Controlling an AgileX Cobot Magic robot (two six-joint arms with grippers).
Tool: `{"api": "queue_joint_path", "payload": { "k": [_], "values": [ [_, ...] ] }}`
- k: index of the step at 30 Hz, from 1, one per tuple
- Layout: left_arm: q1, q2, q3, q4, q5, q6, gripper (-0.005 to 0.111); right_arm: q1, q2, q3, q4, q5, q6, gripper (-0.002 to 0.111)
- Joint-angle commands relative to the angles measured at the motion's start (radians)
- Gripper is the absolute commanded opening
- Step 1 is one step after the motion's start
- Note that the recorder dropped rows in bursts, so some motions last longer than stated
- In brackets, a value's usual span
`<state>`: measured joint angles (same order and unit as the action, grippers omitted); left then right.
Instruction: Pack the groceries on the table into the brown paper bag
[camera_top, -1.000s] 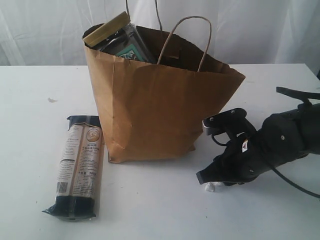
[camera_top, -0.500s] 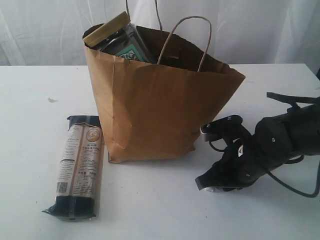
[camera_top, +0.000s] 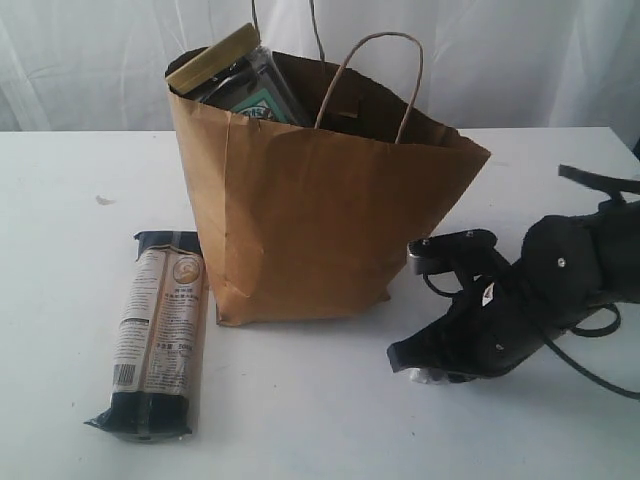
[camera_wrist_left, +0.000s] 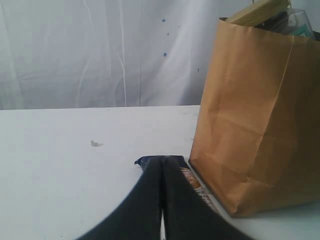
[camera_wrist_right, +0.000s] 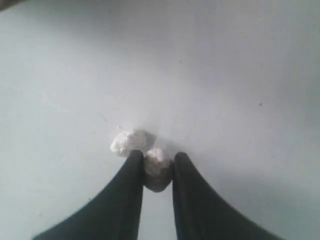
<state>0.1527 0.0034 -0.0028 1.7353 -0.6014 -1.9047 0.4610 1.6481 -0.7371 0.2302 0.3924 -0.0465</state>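
The brown paper bag (camera_top: 310, 220) stands upright mid-table, also in the left wrist view (camera_wrist_left: 255, 115). A tan-lidded jar (camera_top: 213, 58) pokes out of its top beside a dark packet. The long dark-blue and beige packet (camera_top: 160, 330) lies flat on the table left of the bag. My left gripper (camera_wrist_left: 161, 160) is shut and empty, held level well above the table. My right gripper (camera_top: 425, 372) rests on the table right of the bag. Its fingertips (camera_wrist_right: 157, 159) pinch a small white lump (camera_wrist_right: 158, 170), and a second lump (camera_wrist_right: 127, 141) lies just beside it.
The white table (camera_top: 60, 250) carries a small crumb (camera_top: 104, 200) at the far left. A white curtain hangs behind. The bag's two loop handles (camera_top: 385, 60) stand up above its rim. The right arm's cable (camera_top: 590, 370) trails on the table.
The right arm dipped and shifted slightly on the spot, and its jaws came in on the white lump. The bag and the packet have not moved.
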Motion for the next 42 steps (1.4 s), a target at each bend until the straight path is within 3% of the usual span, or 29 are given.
{"api": "queue_joint_path", "payload": {
  "k": [1,7,13,23,30,32,35,39,42],
  "values": [
    [0.001,-0.003,0.003,0.009,-0.008,-0.001,0.000,-0.003,-0.153,0.003,0.020,0.100,-0.036,0.000],
    [0.001,-0.003,0.003,0.009,-0.008,-0.001,0.000,-0.003,-0.477,0.098,0.080,0.247,-0.122,0.000],
    [0.001,-0.003,0.003,0.009,-0.008,-0.001,0.000,-0.003,-0.683,-0.058,0.331,0.212,-0.284,0.000],
    [0.001,-0.003,0.003,0.009,-0.008,-0.001,0.000,-0.005,-0.343,-0.442,0.268,0.233,-0.248,0.000],
    [0.001,-0.003,0.003,0.009,-0.008,-0.001,0.000,-0.003,-0.173,-0.530,0.275,0.149,-0.240,0.000],
    [0.001,-0.003,0.003,0.009,-0.008,-0.001,0.000,-0.003,-0.155,-0.530,0.273,0.140,-0.240,0.007],
    [0.001,-0.003,0.003,0.009,-0.008,-0.001,0.000,-0.003,-0.166,-0.530,0.265,0.140,-0.240,0.027],
    [0.001,-0.003,0.003,0.009,-0.008,-0.001,0.000,-0.003,-0.232,-0.530,0.263,0.203,-0.245,0.029],
    [0.001,-0.003,0.003,0.009,-0.008,-0.001,0.000,-0.003,-0.328,-0.530,0.214,0.357,-0.244,0.027]
  ]
}}
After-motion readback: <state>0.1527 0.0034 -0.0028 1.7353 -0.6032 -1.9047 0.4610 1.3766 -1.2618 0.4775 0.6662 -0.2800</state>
